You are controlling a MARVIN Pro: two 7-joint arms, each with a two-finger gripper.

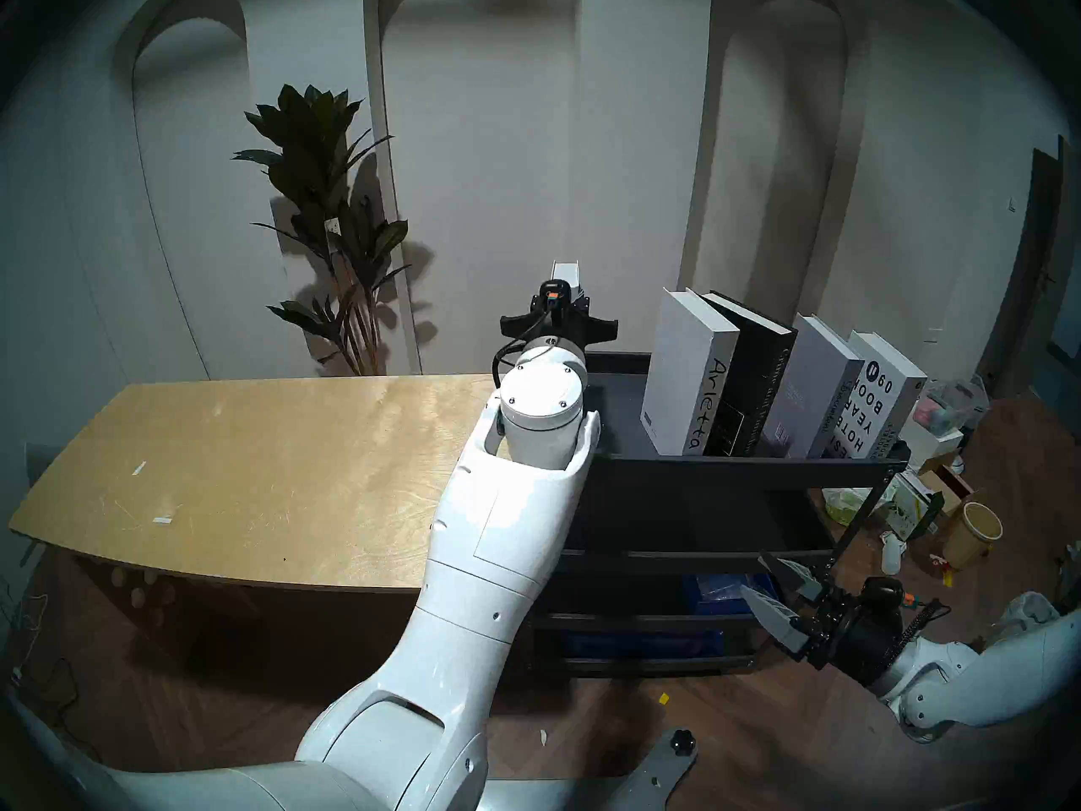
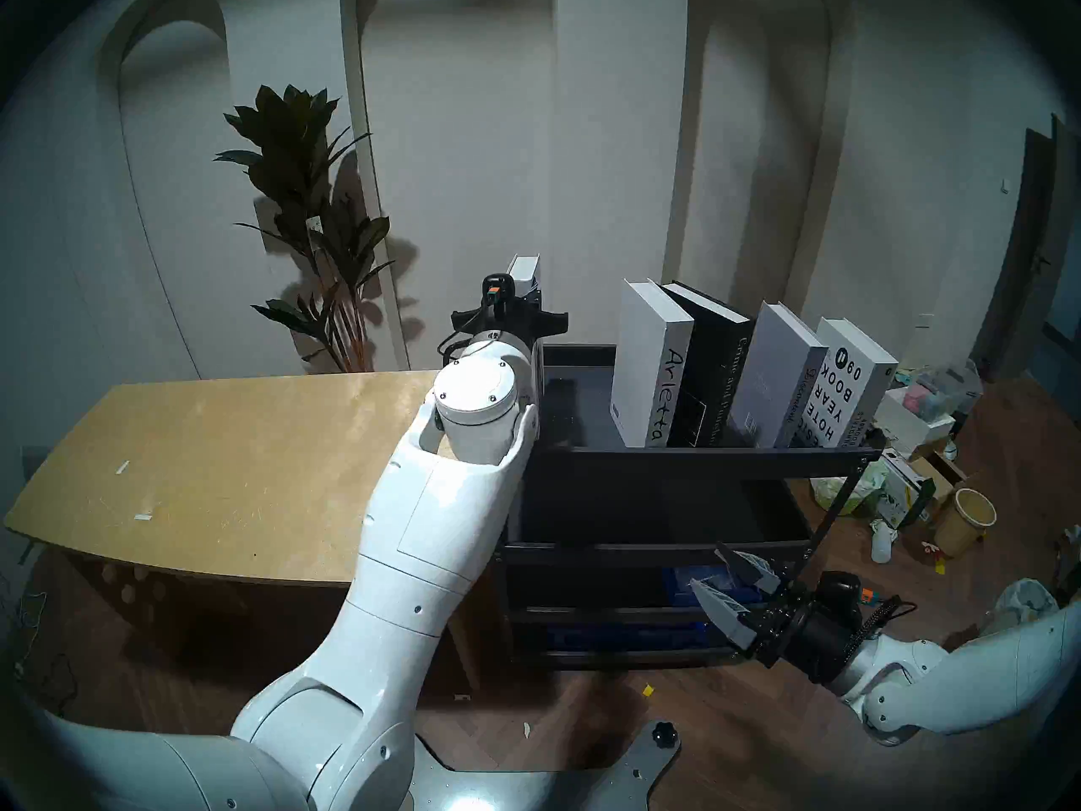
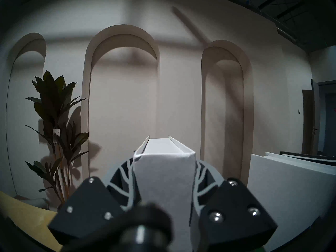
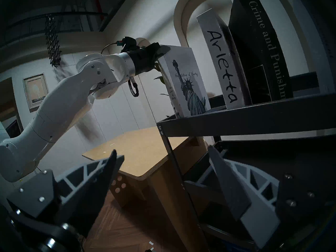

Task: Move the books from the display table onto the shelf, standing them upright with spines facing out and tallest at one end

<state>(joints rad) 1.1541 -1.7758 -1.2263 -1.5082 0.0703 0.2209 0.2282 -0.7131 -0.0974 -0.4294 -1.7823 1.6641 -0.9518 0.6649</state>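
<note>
My left gripper (image 1: 558, 318) is shut on the pale grey Statue of Liberty book (image 4: 187, 82), gripping it near its top. The book stands upright at the left end of the black shelf (image 1: 731, 470), its lower edge hidden behind the tray's lip. To its right, leaning rightward with spines out, stand white "Arietta" (image 1: 684, 377), black "Crime and Punishment" (image 1: 754, 382), a grey book (image 1: 813, 382) and the white Hotels Yearbook (image 1: 883, 400). The display table (image 1: 263, 470) holds no books. My right gripper (image 1: 760, 581) hangs open and holds nothing, low by the shelf's front right.
A tall potted plant (image 1: 333, 224) stands behind the table. Blue bins (image 1: 713, 593) sit on the shelf's lower tiers. A yellow bucket (image 1: 974, 537), boxes and bags litter the floor right of the shelf. Small bits of white tape lie on the tabletop.
</note>
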